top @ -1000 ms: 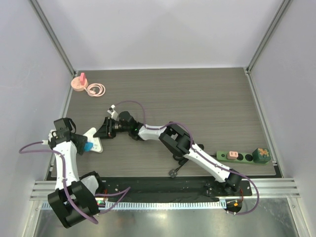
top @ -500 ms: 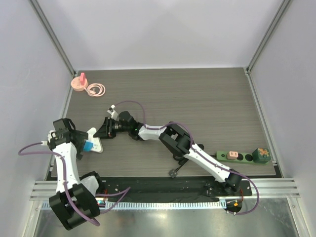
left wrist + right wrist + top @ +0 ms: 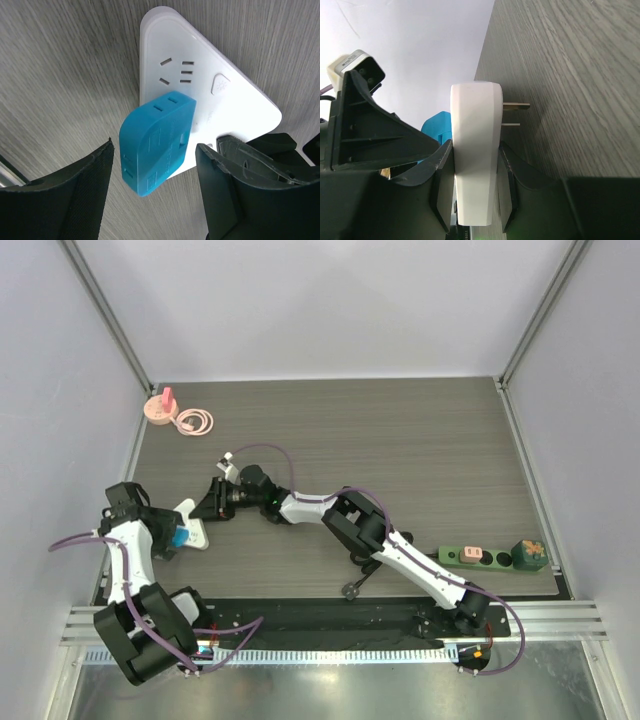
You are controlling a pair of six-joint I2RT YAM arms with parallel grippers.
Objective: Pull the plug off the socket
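While the long dark green power strip (image 3: 487,557) lies along the near right edge of the grey wood-grain surface (image 3: 420,440), right beside the right arm, the left claw (image 3: 154,150) stands spread at the near left, one finger on each side of a blue plastic plug (image 3: 157,140). That plug sits on a white triangular socket block (image 3: 230,95), which the right claw (image 3: 474,150) pinches from the far right. A pink round holder (image 3: 160,407) rests in the far left corner.
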